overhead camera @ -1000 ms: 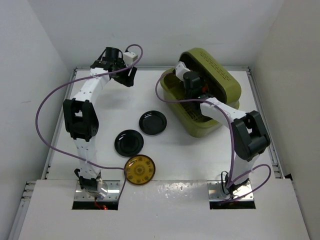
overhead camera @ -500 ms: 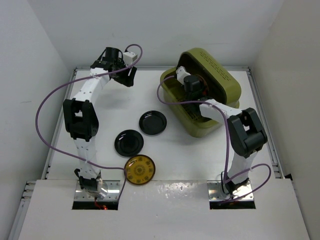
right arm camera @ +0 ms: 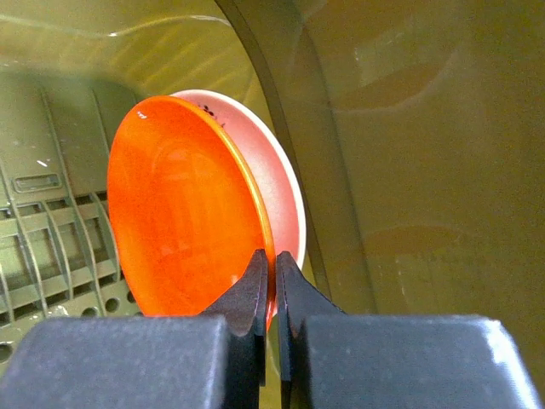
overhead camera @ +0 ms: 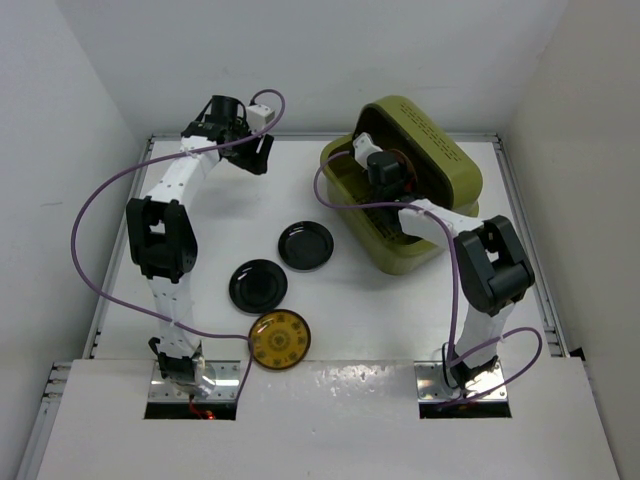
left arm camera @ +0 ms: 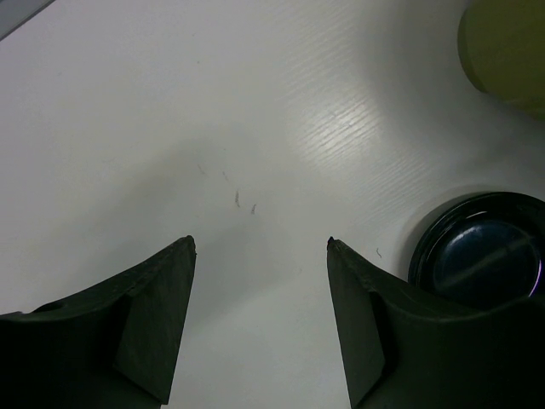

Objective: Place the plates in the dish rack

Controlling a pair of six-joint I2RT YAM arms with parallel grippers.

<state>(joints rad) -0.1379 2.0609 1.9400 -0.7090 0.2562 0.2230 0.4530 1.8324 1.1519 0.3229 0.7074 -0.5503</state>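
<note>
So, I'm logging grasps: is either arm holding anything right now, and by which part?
The right gripper pinches the orange plate by its rim, inside the dish rack. The left gripper is open and empty.

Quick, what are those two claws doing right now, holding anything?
Left gripper: open, holding nothing.
Right gripper: closed on the rim of the glossy round orange plate, inside the olive-green plastic dish rack.

Bright and even, soft shadows only. Glare on the table (left arm camera: 341,128) toward 1 o'clock, sheen on the orange plate (right arm camera: 183,221). Kinda blurry on the left fingers (left arm camera: 145,332).
</note>
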